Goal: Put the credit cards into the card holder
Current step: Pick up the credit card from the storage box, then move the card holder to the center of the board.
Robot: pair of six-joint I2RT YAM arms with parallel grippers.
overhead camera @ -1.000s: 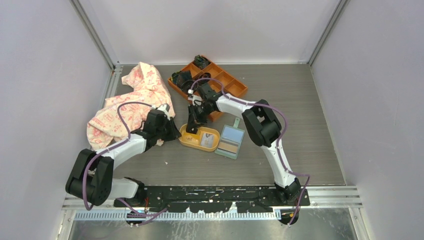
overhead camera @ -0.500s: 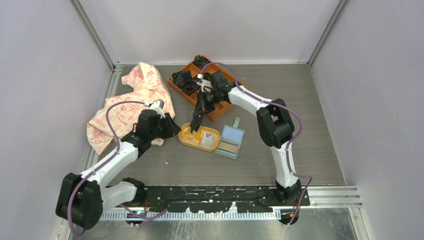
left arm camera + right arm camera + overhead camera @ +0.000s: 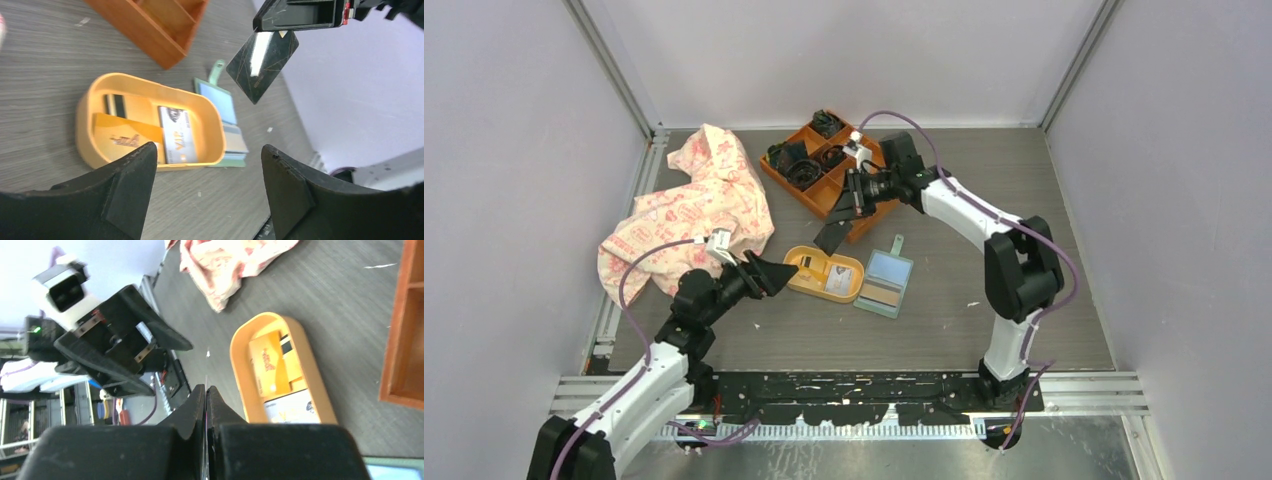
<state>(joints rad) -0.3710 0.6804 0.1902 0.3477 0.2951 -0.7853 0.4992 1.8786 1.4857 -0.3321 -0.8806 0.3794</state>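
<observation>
Right gripper (image 3: 848, 203) clamped shut on black card (image 3: 832, 237), gripping its top edge. Card hangs tilted in air over table, between orange tray (image 3: 150, 37) and yellow dish (image 3: 796, 262). Left gripper (image 3: 776, 272) wide open, empty, off dish's left end. Card holder (image 3: 884, 283) lies open and flat against dish's right end, near table's middle. Other cards (image 3: 175, 135) in dish. Card likely light, stiff, slick (may swivel in thin pinch), so hold one short edge and leave the rest free for slot. Holder soft, likely slides.
</observation>
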